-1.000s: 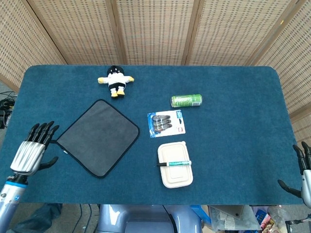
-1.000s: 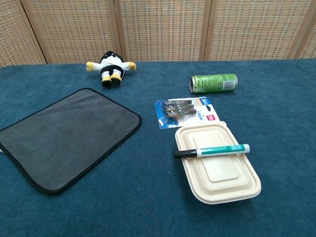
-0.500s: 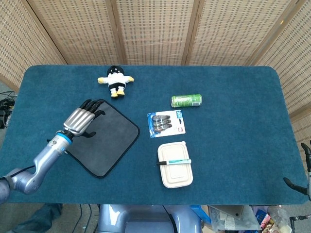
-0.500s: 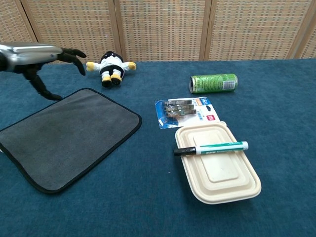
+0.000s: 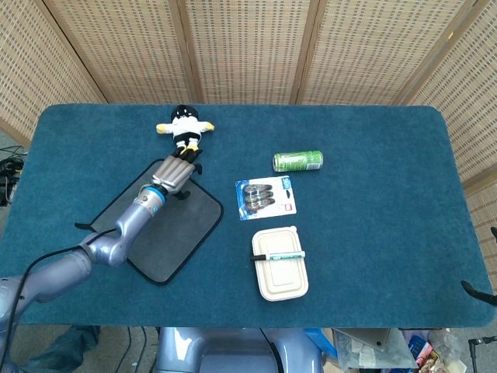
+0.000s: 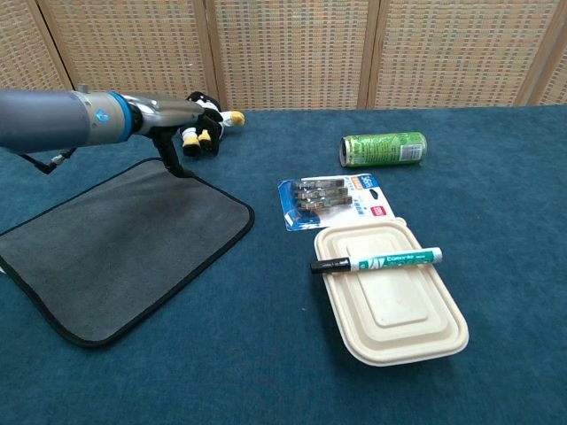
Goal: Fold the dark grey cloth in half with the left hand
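The dark grey cloth (image 5: pixel 159 225) (image 6: pixel 124 243) lies flat on the blue table, its black-edged corners pointing outwards. My left hand (image 5: pixel 174 173) (image 6: pixel 177 115) hovers over the cloth's far corner, fingers stretched out toward the plush toy and holding nothing. In the chest view its thumb points down, close to the cloth's far edge; I cannot tell whether it touches. Of my right hand (image 5: pixel 474 290) only a dark fingertip shows at the table's right front edge.
A black-and-white plush toy (image 5: pixel 185 127) (image 6: pixel 211 131) sits just beyond the left hand. To the right lie a green can (image 5: pixel 297 161), a blister pack (image 5: pixel 266 196), and a cream lidded container (image 5: pixel 281 272) with a green marker (image 5: pixel 277 256) on top.
My left arm has swung from the table's left front edge across the cloth to its far corner. The right hand has moved almost out of view. The marker has shifted slightly on the lid.
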Tool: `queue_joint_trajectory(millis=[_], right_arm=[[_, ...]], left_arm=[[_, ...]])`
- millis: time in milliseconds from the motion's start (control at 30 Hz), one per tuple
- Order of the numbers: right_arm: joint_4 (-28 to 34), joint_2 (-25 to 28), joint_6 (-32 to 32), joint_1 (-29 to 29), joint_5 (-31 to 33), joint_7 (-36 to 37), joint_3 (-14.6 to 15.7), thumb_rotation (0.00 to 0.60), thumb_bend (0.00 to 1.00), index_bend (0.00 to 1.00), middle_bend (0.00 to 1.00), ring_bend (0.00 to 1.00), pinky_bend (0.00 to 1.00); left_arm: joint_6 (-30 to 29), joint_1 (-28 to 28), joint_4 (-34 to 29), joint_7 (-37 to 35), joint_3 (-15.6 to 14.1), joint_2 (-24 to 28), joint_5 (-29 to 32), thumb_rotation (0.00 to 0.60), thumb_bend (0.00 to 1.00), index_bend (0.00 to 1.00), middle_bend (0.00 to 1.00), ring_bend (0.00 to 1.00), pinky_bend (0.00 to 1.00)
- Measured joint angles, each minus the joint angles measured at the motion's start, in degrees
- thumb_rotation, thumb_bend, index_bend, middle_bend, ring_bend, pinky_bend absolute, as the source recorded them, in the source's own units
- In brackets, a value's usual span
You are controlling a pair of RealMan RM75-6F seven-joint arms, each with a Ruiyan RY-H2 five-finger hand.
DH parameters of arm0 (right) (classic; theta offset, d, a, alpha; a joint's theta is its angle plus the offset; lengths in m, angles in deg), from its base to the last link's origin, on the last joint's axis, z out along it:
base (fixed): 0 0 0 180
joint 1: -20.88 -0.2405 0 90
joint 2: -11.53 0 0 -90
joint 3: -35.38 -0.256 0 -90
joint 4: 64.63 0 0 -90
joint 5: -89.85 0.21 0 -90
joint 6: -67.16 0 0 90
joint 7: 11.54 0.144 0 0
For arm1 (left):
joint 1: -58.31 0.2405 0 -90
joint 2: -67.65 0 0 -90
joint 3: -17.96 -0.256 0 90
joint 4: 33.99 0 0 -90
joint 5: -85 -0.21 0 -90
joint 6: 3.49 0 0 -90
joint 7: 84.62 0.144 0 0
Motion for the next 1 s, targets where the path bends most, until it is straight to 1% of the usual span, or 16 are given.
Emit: queue_joint_trajectory(millis=[233, 433, 633, 1000], right_arm=[[-0.72, -0.42, -1.21, -0.43, 1.06, -0.32, -0.13, 0.6, 0.0, 0.0, 0.0, 0.0, 0.0], [-1.09, -0.61, -1.73, -0.61, 1.68, -0.38, -0.25, 0.6, 0.0, 0.0, 0.0, 0.0, 0.0], [-1.21, -0.58, -1.81, -0.59, 1.94, -0.2, -0.34, 0.6, 0.0, 0.0, 0.0, 0.0, 0.0], [-1.09, -0.55, -1.86, -0.62, 1.87, -0.33, -0.26, 0.6, 0.0, 0.0, 0.0, 0.0, 0.0]], left_arm=[[2.62, -3.97, 9.04, 2.18, -1.17, -6.66, 3.2, 0.6, 0.36, 0.34, 0.0, 0.0, 0.0], [4.96, -6.48, 14.68, 2.28, -1.93, -10.58, 4.65, 0.6, 0.38, 0.34, 0.0, 0.0, 0.0], [5.94, -7.33, 17.58, 1.72, -2.7, -12.07, 5.13, 0.6, 0.38, 0.35, 0.0, 0.0, 0.0], [6.19, -6.57, 19.57, 1.03, -3.88, -12.05, 5.62, 0.6, 0.38, 0.36, 0.0, 0.0, 0.0]])
